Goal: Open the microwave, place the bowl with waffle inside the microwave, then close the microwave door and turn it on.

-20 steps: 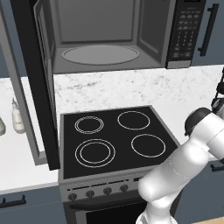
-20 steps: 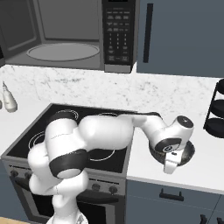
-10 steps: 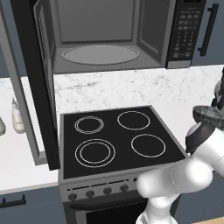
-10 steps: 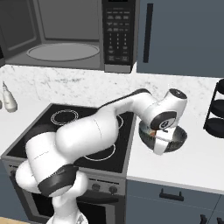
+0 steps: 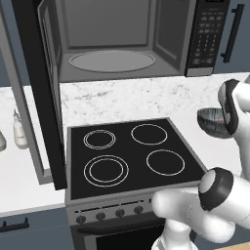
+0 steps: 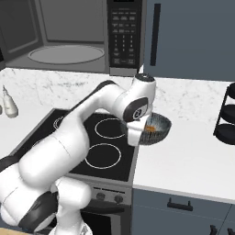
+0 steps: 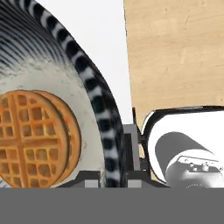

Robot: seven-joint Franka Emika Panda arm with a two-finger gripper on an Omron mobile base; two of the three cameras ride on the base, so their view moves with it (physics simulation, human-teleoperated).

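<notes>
The microwave [image 5: 117, 39] [image 6: 69, 32] stands open above the stove, its glass turntable [image 5: 111, 61] bare. The microwave door [image 5: 36, 93] is swung out to the left, edge-on to me. My gripper [image 6: 141, 134] [image 7: 113, 173] is shut on the rim of the dark ribbed bowl [image 6: 158, 127] [image 5: 212, 122] [image 7: 98, 105]. It holds the bowl in the air over the stove's right edge, below the button panel [image 6: 125, 32]. The golden waffle [image 7: 33, 135] [image 6: 150, 129] lies flat in the bowl.
A black stovetop [image 5: 132, 151] [image 6: 92, 142] with several burners lies under the microwave. White counter [image 6: 193, 156] runs to its right, with a black tiered rack [image 6: 227, 114] at the far right. A small bottle [image 5: 18, 131] stands on the left counter.
The arm has lifted the bowl off the right counter and carried it up and left, to the stove's right edge. The microwave has stayed open.
</notes>
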